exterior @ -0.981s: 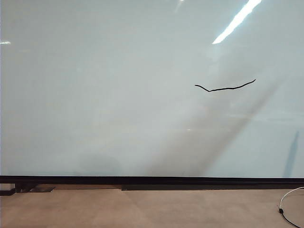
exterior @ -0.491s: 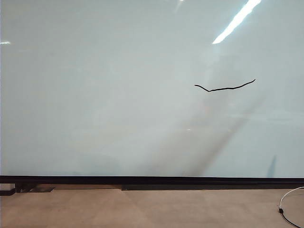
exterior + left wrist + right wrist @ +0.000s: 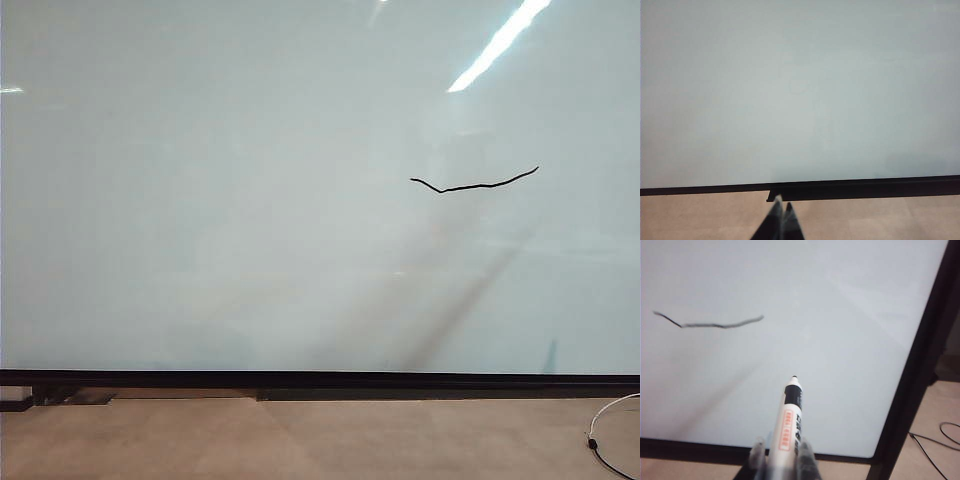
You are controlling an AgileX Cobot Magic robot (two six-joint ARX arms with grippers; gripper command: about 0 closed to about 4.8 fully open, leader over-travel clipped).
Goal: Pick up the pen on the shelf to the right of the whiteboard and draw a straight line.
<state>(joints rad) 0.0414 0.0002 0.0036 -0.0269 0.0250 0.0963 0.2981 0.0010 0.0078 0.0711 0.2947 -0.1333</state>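
White cable point(image 3: 610, 420) on floor | right pincer point(image 3: 782, 460) grips pen point(image 3: 789, 415) | left pincer point(image 3: 781, 212) closed, off whiteboard point(image 3: 250, 200)

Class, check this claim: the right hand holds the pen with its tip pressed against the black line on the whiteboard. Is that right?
Not quite. The right hand does hold the pen, but its tip is off the black line, pointing at bare whiteboard below it, as the right wrist view shows.

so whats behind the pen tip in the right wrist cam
Bare whiteboard lies behind the pen, held in the shut right gripper; the wavy line sits off to one side.
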